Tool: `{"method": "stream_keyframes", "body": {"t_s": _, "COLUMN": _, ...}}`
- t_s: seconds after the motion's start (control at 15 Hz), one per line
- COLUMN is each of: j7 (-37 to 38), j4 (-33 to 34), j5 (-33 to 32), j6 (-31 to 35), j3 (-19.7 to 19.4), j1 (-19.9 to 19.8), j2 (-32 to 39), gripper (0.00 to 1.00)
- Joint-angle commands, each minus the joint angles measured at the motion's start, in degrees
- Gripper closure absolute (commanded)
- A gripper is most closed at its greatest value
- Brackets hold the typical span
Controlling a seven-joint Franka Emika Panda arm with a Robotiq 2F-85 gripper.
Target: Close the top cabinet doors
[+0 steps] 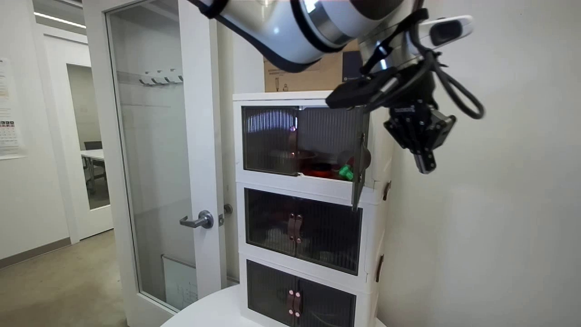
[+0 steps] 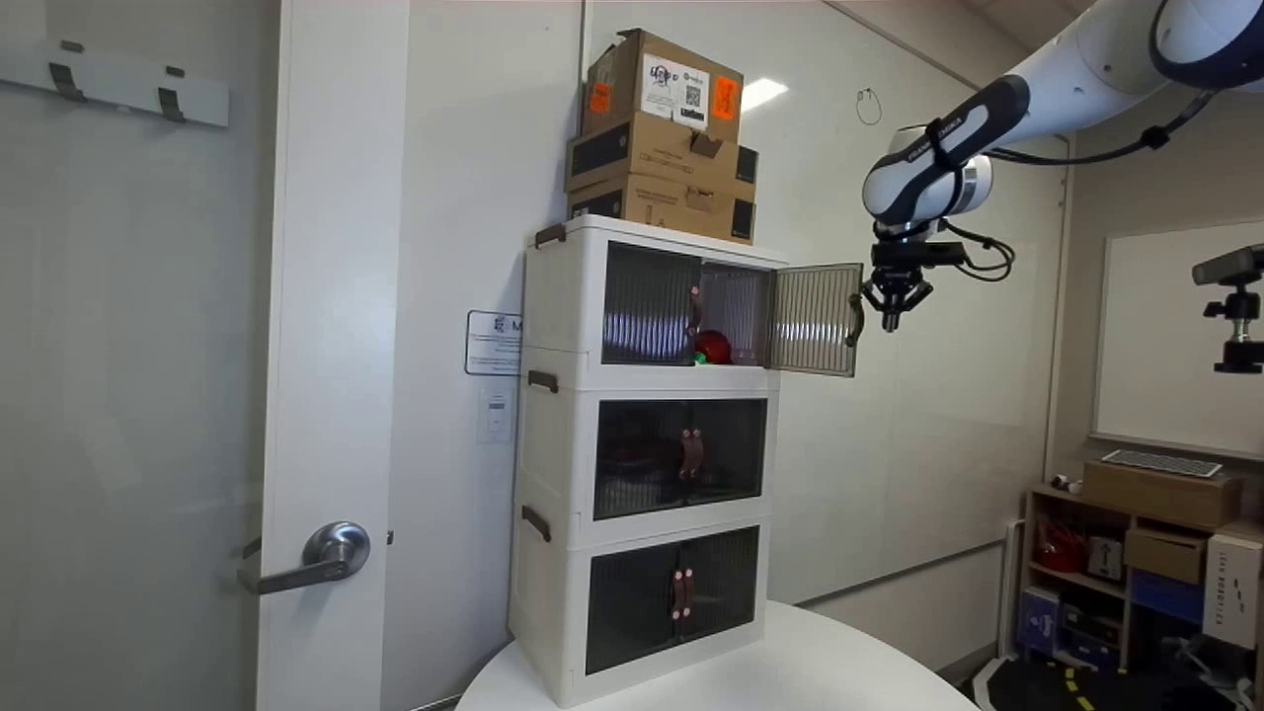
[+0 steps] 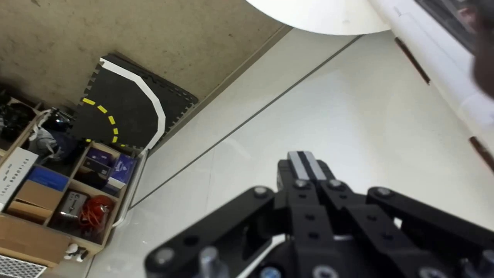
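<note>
Top cabinet doors [image 2: 652, 306]: pair of dark smoked translucent ribbed panels in the uppermost tier of the white three-tier cabinet [image 2: 553, 454], which stands on a round white surface [image 2: 839, 657]. One half, the flush panel [image 1: 270, 141], looks seated. The swung-out panel [image 2: 815, 321] stands well proud of the front, brown curved strap handle [image 2: 856, 321] at its free edge. That's the one to fix.

Black two-finger gripper [image 1: 425, 164] is clenched, tips together, nothing between them. It points down near the strap, apparently on the outer-face side; in an exterior view it hangs apart from the panel.

Suggest using it as a blunt pusher: tips on the outer face, close to the free edge for leverage, above or below the strap so nothing snags. Sweep an arc about the hinge, not a straight line. Ease off near the frame, then press flat to seat it. Watch the black wrist-mounted block [image 1: 356, 91] vs the cabinet top, and the small green item [image 1: 346, 172] near the sill: could foul closing.
</note>
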Motion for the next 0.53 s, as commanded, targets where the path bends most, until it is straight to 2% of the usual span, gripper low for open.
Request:
{"method": "stream_keyframes", "body": {"t_s": 0.0, "j7": -2.17, "j4": -4.47, "j5": -1.39, "j6": 2.68, "j3": 2.95, "j1": 4.43, "j2": -4.50, "gripper": 1.00}}
{"method": "stream_keyframes", "body": {"t_s": 0.47, "j7": -3.84, "j4": -21.38, "j5": -10.45, "j6": 10.07, "j3": 9.42, "j1": 15.41, "j2": -18.06, "gripper": 1.00}}
